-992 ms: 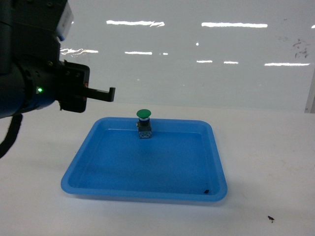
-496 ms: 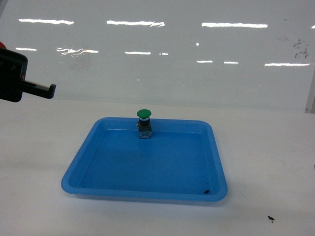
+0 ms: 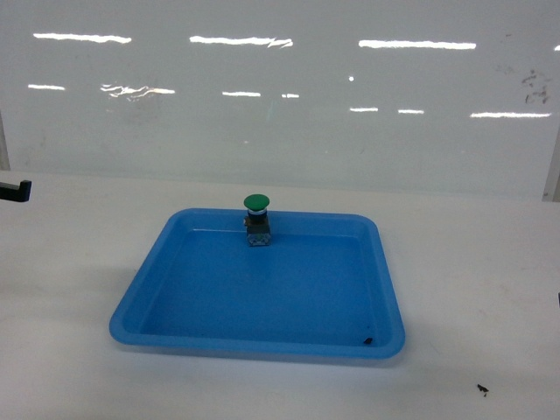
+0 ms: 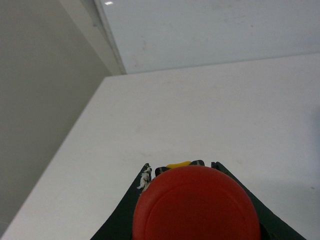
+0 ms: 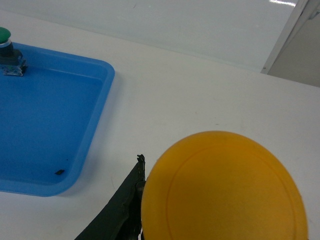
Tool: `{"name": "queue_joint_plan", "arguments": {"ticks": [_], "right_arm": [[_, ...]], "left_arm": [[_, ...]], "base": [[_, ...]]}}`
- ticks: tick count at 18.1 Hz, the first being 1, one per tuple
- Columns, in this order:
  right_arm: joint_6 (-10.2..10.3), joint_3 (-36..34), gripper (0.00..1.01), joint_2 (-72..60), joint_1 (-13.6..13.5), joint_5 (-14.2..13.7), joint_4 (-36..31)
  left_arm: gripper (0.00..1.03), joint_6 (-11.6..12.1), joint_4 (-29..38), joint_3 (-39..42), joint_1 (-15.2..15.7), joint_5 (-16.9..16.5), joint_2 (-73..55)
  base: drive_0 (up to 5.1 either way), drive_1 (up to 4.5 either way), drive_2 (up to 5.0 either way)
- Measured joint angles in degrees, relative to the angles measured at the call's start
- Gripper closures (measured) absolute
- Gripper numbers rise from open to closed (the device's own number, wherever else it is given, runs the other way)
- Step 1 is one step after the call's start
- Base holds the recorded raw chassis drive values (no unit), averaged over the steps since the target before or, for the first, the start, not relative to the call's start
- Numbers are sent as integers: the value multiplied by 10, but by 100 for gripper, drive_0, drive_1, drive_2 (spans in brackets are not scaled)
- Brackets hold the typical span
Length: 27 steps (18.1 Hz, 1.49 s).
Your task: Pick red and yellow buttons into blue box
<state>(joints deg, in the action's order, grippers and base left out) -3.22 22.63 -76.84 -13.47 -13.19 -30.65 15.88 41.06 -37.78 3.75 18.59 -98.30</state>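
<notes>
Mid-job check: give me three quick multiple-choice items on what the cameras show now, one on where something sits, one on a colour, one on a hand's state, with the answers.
1. Where in the shallow blue tray does the green button stand?
A. by the far rim
B. in the near right corner
C. outside it, on the table

2. What colour is the cap filling the right wrist view?
A. green
B. yellow
C. white

3. What is the left hand doing?
A. open over the tray
B. shut on a red-capped button
C. resting empty on the table

Answers:
1. A: in the head view the button stands just inside the tray's back edge.
2. B: the yellow button sits at the right hand, close to the lens.
3. B: the left wrist view shows the red button between the dark fingers, above the white table.
</notes>
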Motion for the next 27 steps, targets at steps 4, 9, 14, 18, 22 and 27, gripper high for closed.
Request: {"name": "queue_joint_plan", "arguments": {"ticks": [4,9,14,18,22,27], "right_arm": [[0,0,65,0,0,0,0],[0,0,65,0,0,0,0],[0,0,65,0,0,0,0],[0,0,65,0,0,0,0],[0,0,65,0,0,0,0],[0,0,65,0,0,0,0]], "left_arm": [[73,-31,1,0,-2,-12,1],[73,-37,-16,5,2,-52,24],[73,-38,-54,83,8,-114,152],[73,-27,-59,138,10,-107,216],[73,-23,-60,138,10,-107,216],[73,-26,-138,170,15,-160,307]], "base": [[0,0,0],[0,0,0],[0,0,0],[0,0,0],[0,0,0],[0,0,0]]}}
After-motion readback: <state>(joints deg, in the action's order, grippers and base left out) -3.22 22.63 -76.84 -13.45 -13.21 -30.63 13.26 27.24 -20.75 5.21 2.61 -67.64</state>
